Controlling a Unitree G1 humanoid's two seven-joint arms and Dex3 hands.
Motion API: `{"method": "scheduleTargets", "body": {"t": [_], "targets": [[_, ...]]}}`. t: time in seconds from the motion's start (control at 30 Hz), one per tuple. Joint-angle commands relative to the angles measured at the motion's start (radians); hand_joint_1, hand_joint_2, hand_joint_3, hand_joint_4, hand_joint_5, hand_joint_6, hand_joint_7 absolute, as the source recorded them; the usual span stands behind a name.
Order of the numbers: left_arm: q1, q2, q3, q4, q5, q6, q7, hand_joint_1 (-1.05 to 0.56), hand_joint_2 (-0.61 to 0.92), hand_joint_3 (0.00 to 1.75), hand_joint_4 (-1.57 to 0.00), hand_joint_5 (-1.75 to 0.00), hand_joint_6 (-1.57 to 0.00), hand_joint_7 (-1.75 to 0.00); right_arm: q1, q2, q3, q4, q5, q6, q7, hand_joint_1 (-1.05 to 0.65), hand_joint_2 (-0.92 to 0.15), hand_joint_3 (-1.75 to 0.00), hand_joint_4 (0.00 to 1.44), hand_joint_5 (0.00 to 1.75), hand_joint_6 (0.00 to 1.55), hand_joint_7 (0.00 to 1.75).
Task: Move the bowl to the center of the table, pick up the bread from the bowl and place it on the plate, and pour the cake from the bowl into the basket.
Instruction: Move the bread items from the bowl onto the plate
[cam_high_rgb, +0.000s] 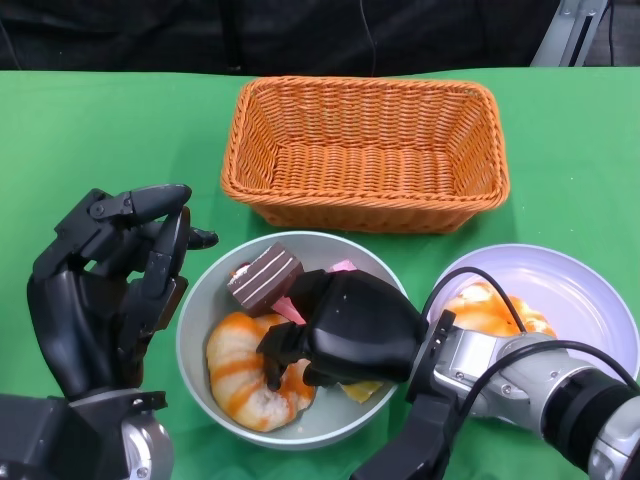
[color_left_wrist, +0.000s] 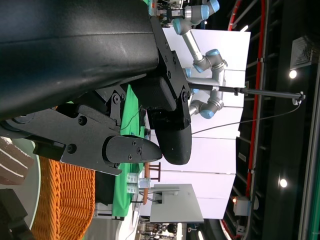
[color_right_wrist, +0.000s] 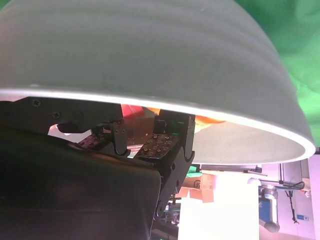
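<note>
The pale grey bowl (cam_high_rgb: 190, 320) stands near the table's front, below the basket. In it lie an orange-striped bread (cam_high_rgb: 240, 370), a brown layered cake (cam_high_rgb: 263, 278) and something pink. My right hand (cam_high_rgb: 350, 325) reaches over the bowl's right rim, and its fingers close on the bread's right end. The right wrist view shows the bowl's outer wall (color_right_wrist: 150, 50) with the fingers (color_right_wrist: 165, 145) hooked over the rim. My left hand (cam_high_rgb: 110, 280) is raised just left of the bowl, fingers shut and holding nothing. A second orange bread (cam_high_rgb: 485, 310) lies on the white plate (cam_high_rgb: 580, 290).
An empty orange wicker basket (cam_high_rgb: 365, 150) stands at the back centre, close behind the bowl. The plate sits at the front right, partly under my right forearm. Green cloth covers the table. The left wrist view shows the basket's side (color_left_wrist: 67, 200).
</note>
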Motion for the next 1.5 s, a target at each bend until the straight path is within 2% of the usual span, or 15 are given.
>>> {"method": "scheduleTargets", "body": {"t": [0.03, 0.1, 0.2, 0.4, 0.47, 0.57, 0.63, 0.7, 0.9, 1.07, 1.17, 1.33, 1.5], "targets": [[-0.01, 0.012, 0.011, 0.013, -0.007, -0.012, -0.012, -0.17, 0.92, 0.32, -0.84, -1.17, -1.01, -0.61, 0.002, -0.025, -0.017, -0.025, 0.003, -0.003, -0.009, -0.21, -0.83, 0.0, 0.71, 1.31, 0.95, 0.33], [-0.011, 0.012, 0.011, 0.016, -0.011, -0.014, -0.015, -0.17, 0.92, 0.32, -0.84, -1.17, -1.01, -0.61, 0.0, -0.026, -0.021, -0.026, 0.005, -0.007, -0.018, -0.22, -0.82, 0.0, 0.75, 1.22, 1.0, 0.18], [-0.013, 0.015, 0.011, 0.021, -0.013, -0.022, -0.019, -0.17, 0.92, 0.32, -0.84, -1.17, -1.02, -0.61, 0.0, -0.023, -0.031, -0.02, 0.018, -0.015, -0.021, -0.24, -0.83, -0.01, 0.77, 1.17, 1.03, 0.1], [-0.012, 0.013, 0.014, 0.022, -0.01, -0.023, -0.022, -0.16, 0.92, 0.33, -0.85, -1.17, -1.02, -0.6, 0.001, -0.023, -0.048, -0.022, 0.033, -0.032, 0.002, -0.26, -0.85, 0.0, 0.79, 1.06, 1.01, 0.03], [-0.014, 0.012, 0.015, 0.024, -0.016, -0.023, -0.026, -0.17, 0.92, 0.33, -0.85, -1.17, -1.02, -0.6, 0.005, -0.025, -0.058, -0.034, 0.045, -0.039, 0.018, -0.27, -0.85, 0.0, 0.8, 1.08, 1.03, 0.03], [-0.016, 0.01, 0.018, 0.026, -0.019, -0.024, -0.03, -0.17, 0.92, 0.32, -0.85, -1.16, -1.03, -0.6, 0.01, -0.028, -0.066, -0.052, 0.056, -0.044, 0.042, -0.3, -0.82, 0.0, 0.78, 1.12, 1.01, 0.01], [-0.017, 0.011, 0.02, 0.028, -0.018, -0.025, -0.031, -0.16, 0.92, 0.33, -0.86, -1.16, -1.03, -0.59, 0.013, -0.029, -0.066, -0.06, 0.054, -0.043, 0.047, -0.34, -0.79, 0.0, 0.78, 1.07, 0.99, 0.0], [-0.018, 0.01, 0.021, 0.028, -0.02, -0.024, -0.033, -0.16, 0.92, 0.33, -0.86, -1.16, -1.03, -0.59, 0.016, -0.029, -0.068, -0.066, 0.055, -0.043, 0.055, -0.38, -0.76, 0.0, 0.78, 1.0, 0.97, 0.0], [-0.017, 0.01, 0.023, 0.028, -0.028, -0.024, -0.044, -0.16, 0.92, 0.34, -0.86, -1.15, -1.03, -0.59, 0.025, -0.034, -0.074, -0.09, 0.056, -0.056, 0.075, -0.34, -0.78, 0.0, 0.96, 0.49, 0.96, 0.0], [-0.017, 0.011, 0.025, 0.033, -0.03, -0.028, -0.049, -0.16, 0.92, 0.34, -0.85, -1.15, -1.02, -0.59, 0.035, -0.036, -0.08, -0.104, 0.06, -0.067, 0.068, -0.31, -0.78, 0.0, 0.99, 0.41, 0.95, 0.0], [-0.02, 0.012, 0.026, 0.037, -0.028, -0.031, -0.048, -0.16, 0.92, 0.35, -0.85, -1.15, -1.02, -0.59, 0.033, -0.034, -0.08, -0.099, 0.052, -0.075, 0.052, -0.28, -0.8, -0.01, 1.03, 0.31, 0.93, 0.0], [-0.02, 0.011, 0.027, 0.035, -0.022, -0.028, -0.042, -0.17, 0.92, 0.32, -0.85, -1.17, -1.03, -0.6, 0.028, -0.034, -0.065, -0.102, 0.015, -0.065, 0.003, -0.34, -0.85, -0.01, 0.95, 0.1, 0.87, 0.0], [-0.015, 0.009, 0.028, 0.012, -0.036, -0.026, -0.045, -0.17, 0.92, 0.36, -0.84, -1.17, -1.01, -0.6, 0.041, -0.015, -0.069, -0.089, 0.011, -0.049, -0.028, -0.38, -0.85, 0.0, 0.92, 0.04, 0.76, 0.0]]}}
